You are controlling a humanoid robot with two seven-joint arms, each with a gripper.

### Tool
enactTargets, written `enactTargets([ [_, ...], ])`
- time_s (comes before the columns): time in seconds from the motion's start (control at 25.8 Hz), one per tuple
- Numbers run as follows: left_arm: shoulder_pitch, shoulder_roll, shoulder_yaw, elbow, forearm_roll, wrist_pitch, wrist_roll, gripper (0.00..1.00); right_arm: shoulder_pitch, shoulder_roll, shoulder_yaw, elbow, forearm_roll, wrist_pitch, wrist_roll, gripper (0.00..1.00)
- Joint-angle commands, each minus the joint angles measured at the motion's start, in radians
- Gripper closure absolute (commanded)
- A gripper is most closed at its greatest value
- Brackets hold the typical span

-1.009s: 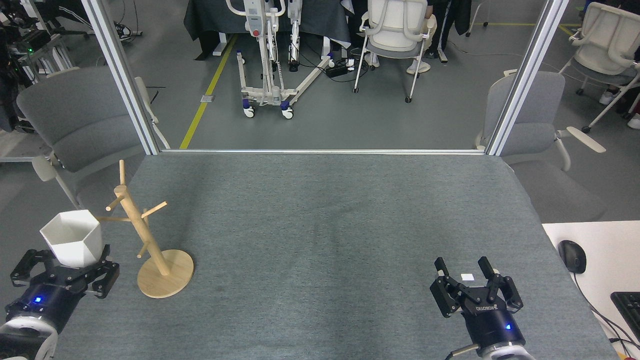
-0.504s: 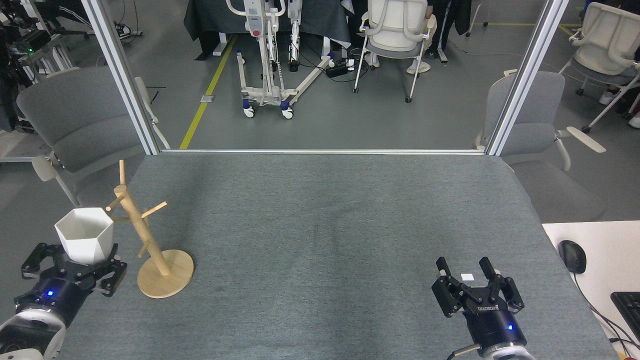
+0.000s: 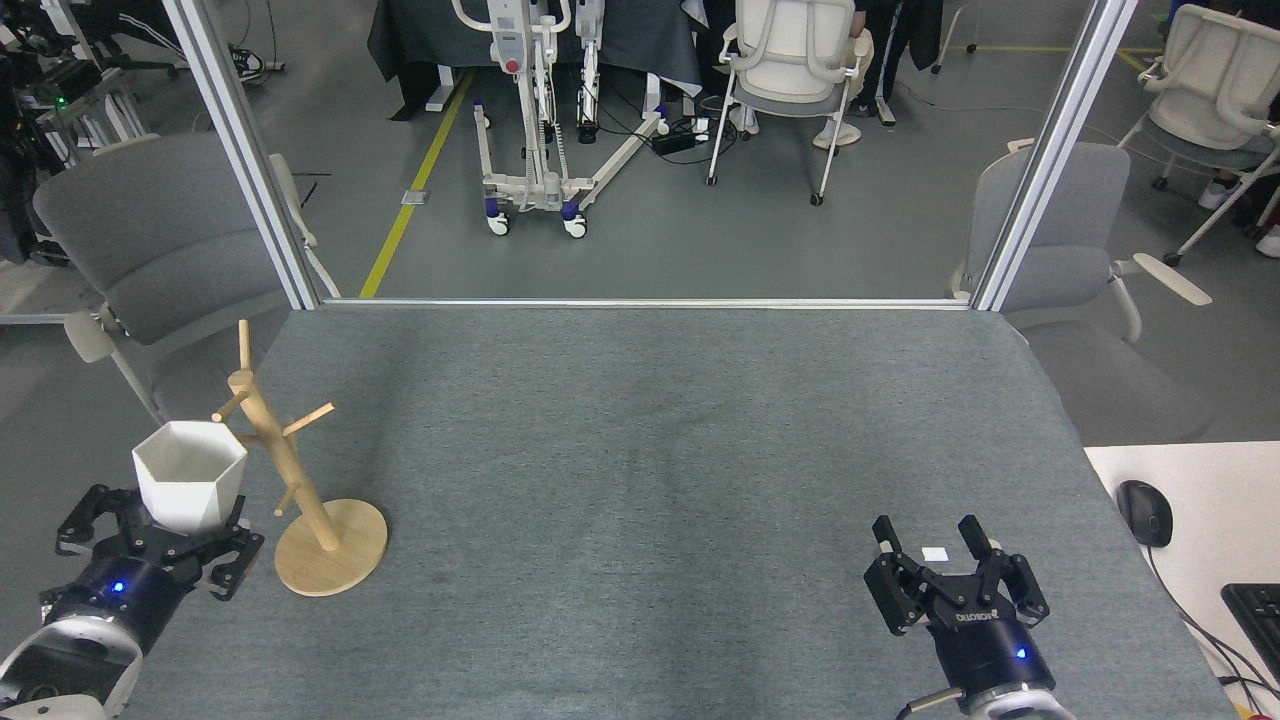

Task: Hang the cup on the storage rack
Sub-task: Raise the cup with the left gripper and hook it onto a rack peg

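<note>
The cup (image 3: 190, 484) is a white faceted mug, upright with its mouth facing up, held at its lower part in my left gripper (image 3: 160, 535) at the table's near left edge. Its handle is hidden. The cup's right rim sits just left of the storage rack (image 3: 285, 470), a light wooden post with angled pegs on a round disc base, and overlaps one low peg in this view. My right gripper (image 3: 928, 545) hovers above the table at the near right, open, with nothing between its fingers.
The grey felt table (image 3: 660, 450) ends at a metal frame rail at the back. Grey chairs stand off both back corners. A white side desk with a mouse (image 3: 1144, 512) and keyboard lies to the right.
My left gripper has carried the cup rightward and a little lower, closer to the rack's post. The right gripper has stayed put.
</note>
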Motion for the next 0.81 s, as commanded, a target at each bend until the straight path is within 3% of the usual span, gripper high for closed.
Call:
enactTargets([
  [0.0, -0.001, 0.000, -0.016, -0.001, -0.015, 0.004, -0.001, 1.00, 0.005, -0.023, 0.000, 0.001, 0.003, 0.000, 0.000, 0.01],
  [0.35, -0.007, -0.013, -0.052, 0.005, -0.061, 0.010, -0.001, 0.97, -0.019, -0.020, -0.003, 0.001, -0.003, 0.000, -0.002, 0.01],
  [0.43, -0.007, -0.010, -0.052, 0.005, -0.061, 0.011, -0.001, 0.56, -0.045, -0.019, -0.003, 0.001, -0.005, 0.003, 0.000, 0.01],
  [0.47, -0.007, -0.011, -0.052, 0.004, -0.061, 0.015, -0.001, 0.52, -0.050, -0.019, -0.003, 0.001, -0.006, 0.008, 0.000, 0.01],
  [0.5, -0.007, -0.013, -0.052, 0.005, -0.061, 0.022, 0.000, 0.41, -0.050, -0.019, -0.003, 0.001, -0.006, 0.016, 0.000, 0.01],
  [0.54, -0.007, -0.014, -0.052, 0.008, -0.060, 0.031, 0.002, 0.20, -0.050, -0.022, -0.002, 0.001, -0.006, 0.025, 0.000, 0.01],
  [0.58, -0.007, -0.016, -0.052, 0.008, -0.060, 0.045, 0.003, 0.08, -0.048, -0.025, -0.002, 0.001, -0.005, 0.025, 0.000, 0.01],
  [0.78, -0.007, -0.019, -0.052, 0.011, -0.057, 0.070, 0.016, 0.03, -0.050, -0.031, -0.003, 0.001, -0.006, 0.026, 0.000, 0.01],
])
